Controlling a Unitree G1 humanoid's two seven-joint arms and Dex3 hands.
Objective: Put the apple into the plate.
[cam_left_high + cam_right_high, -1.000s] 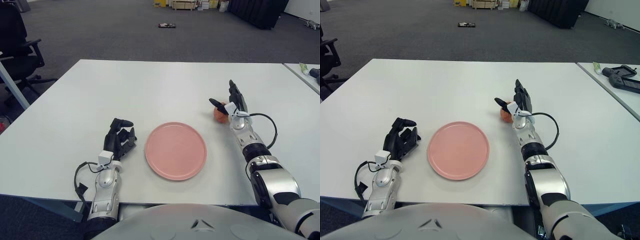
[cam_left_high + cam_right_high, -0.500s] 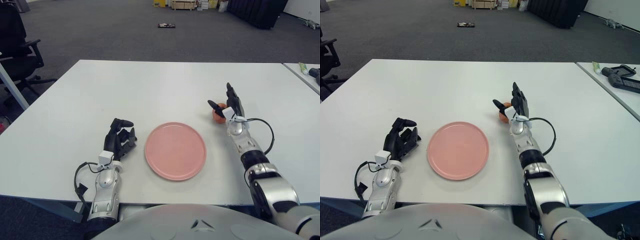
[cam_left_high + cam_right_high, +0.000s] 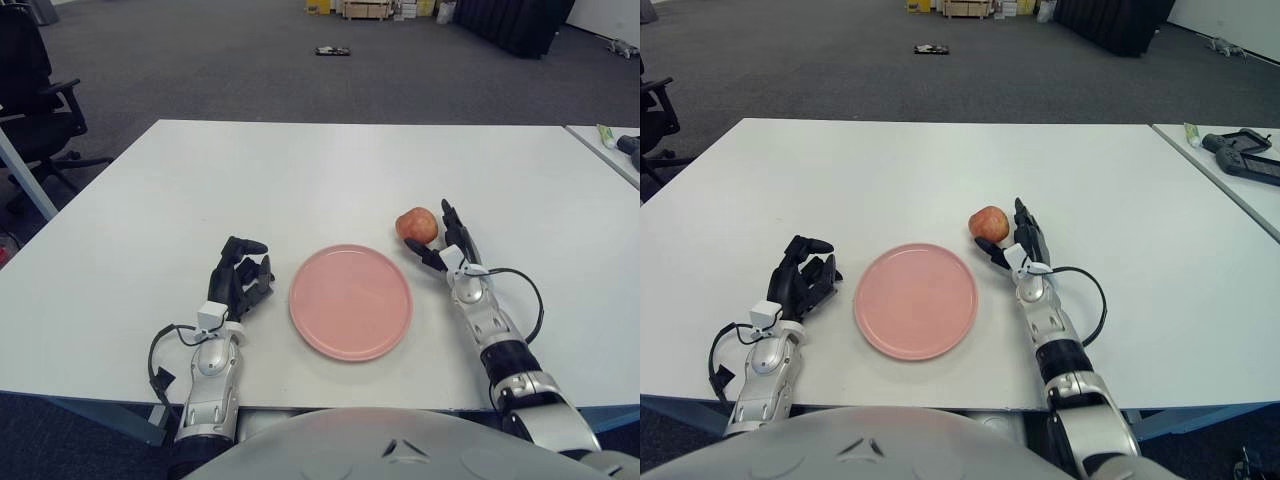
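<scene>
Your right hand's fingers [image 3: 449,222] are spread and hold nothing: the thumb reaches out toward the plate side while the other two stand up just to the right of the apple [image 3: 416,224]. They sit right beside the fruit, on its near-right side, and whether any fingertip actually touches the skin you cannot tell from either eye. The right hand [image 3: 447,248] is low over the bench [image 3: 300,180], wrist toward you, palm turned to the apple, which reads as a hand set to cup or nudge the fruit rather than one already gripping it.

The apple rests on the bench, just beyond the far-right edge of the pink plate [image 3: 351,300], close to the rim but not on it. So the task is not yet done; judging from this layout, only a short carry or push toward you and to your left would bring it over the rim. Being round, it could roll away if your fingers close off-centre.

Your left hand [image 3: 238,280] shows just left of the plate, fingers curled loosely on nothing, out of the way of the work.
</scene>
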